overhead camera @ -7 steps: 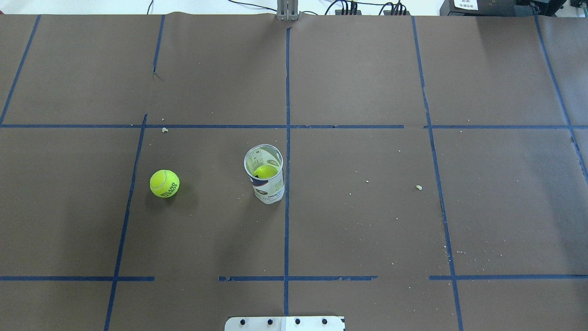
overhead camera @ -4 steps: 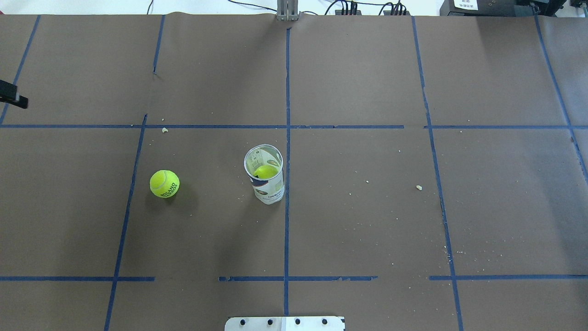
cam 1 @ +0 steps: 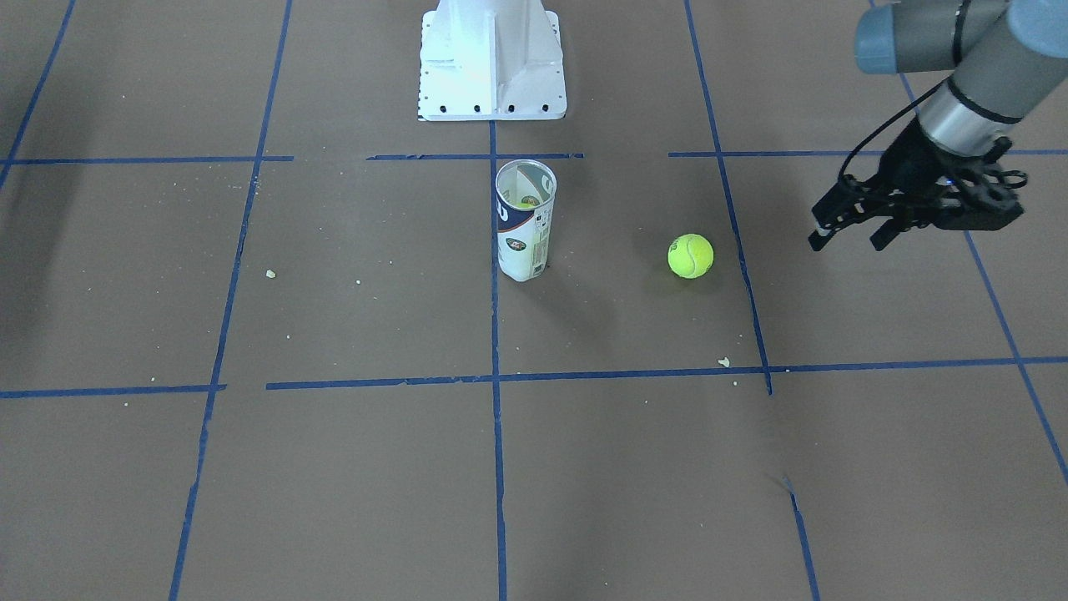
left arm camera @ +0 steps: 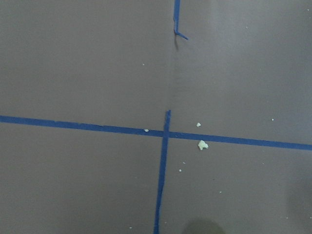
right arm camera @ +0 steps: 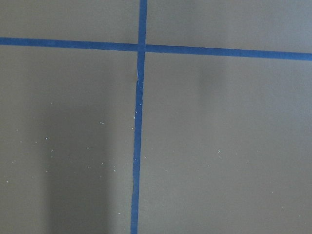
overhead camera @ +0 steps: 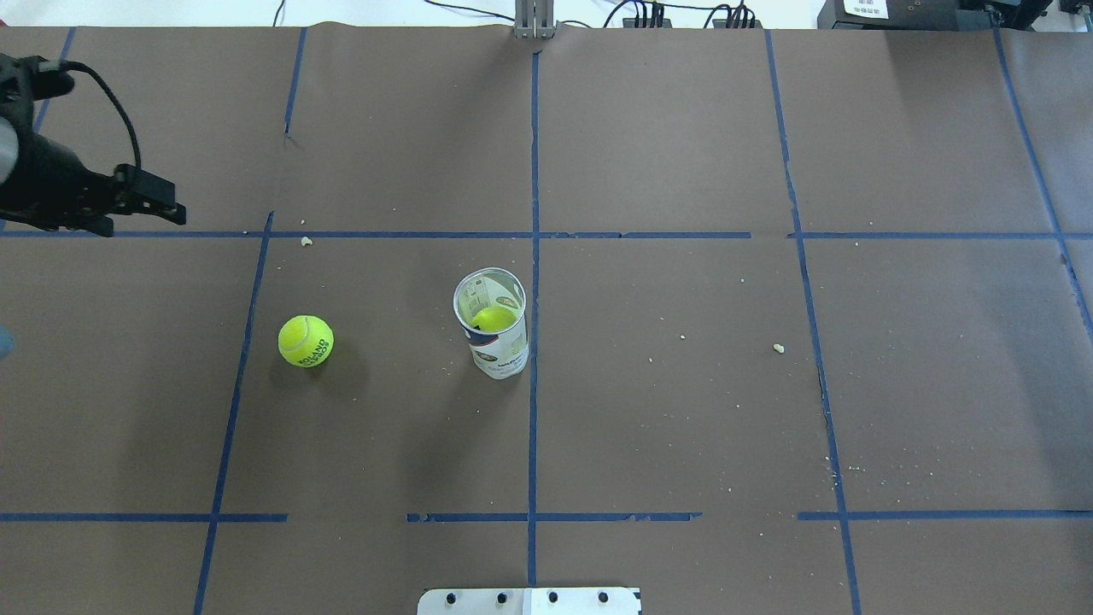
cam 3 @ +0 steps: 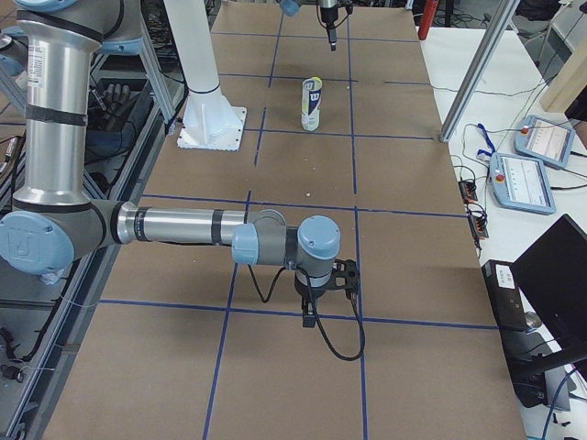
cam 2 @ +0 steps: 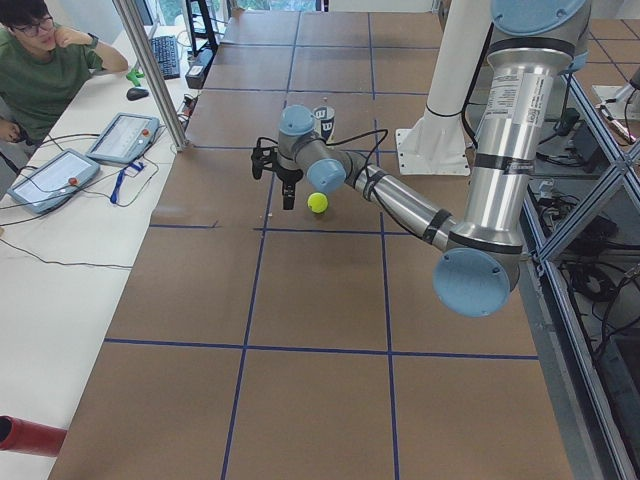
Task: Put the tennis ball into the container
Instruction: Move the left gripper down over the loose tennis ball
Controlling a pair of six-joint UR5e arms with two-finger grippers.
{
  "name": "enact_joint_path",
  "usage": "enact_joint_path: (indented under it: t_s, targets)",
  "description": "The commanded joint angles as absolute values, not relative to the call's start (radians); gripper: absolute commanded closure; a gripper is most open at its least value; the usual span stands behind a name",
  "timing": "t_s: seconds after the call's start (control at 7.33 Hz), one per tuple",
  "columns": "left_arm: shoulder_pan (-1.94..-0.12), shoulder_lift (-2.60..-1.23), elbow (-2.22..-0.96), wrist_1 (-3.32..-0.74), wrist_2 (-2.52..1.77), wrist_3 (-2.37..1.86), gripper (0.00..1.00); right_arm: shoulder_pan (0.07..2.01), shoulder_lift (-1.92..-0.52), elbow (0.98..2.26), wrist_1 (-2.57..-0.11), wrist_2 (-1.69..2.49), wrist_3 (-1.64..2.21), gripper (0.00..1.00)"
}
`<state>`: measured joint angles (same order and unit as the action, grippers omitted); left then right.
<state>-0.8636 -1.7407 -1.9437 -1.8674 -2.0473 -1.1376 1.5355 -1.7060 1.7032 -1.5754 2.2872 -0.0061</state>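
Left pincer [cam 1: 843,244] hanging open above the worktop [cam 1: 334,292], tennis ball [cam 1: 690,255] lying well apart from it, container [cam 1: 524,229] standing farther past the ball, right pincer [cam 3: 310,319] pointing down, also open.

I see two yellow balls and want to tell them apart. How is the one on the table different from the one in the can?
The loose tennis ball lies on the table; the other ball sits inside the upright container. The loose tennis ball shows whole, with dark lettering; the other ball is partly hidden. Both are yellow-green.
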Motion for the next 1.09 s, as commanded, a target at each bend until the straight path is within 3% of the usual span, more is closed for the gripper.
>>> enact_joint_path:
  t_s: [0.0, 0.27, 0.95]
  targets:
    - [-0.735, -1.758, -1.930, -1.864, -1.936, -1.201, 0.00, 1.536, -1.707, 1.703, -1.577, 2.287, -0.006, 0.00]
    - [-0.677, -1.822, -1.870, -1.864, -1.918, -1.265, 0.00, 1.536, -1.707, 1.703, -1.575, 2.287, -0.006, 0.00]
    - [-0.595, -1.830, -1.815, -1.864, -1.833, -1.273, 0.00, 1.536, -1.707, 1.703, -1.575, 2.287, -0.006, 0.00]
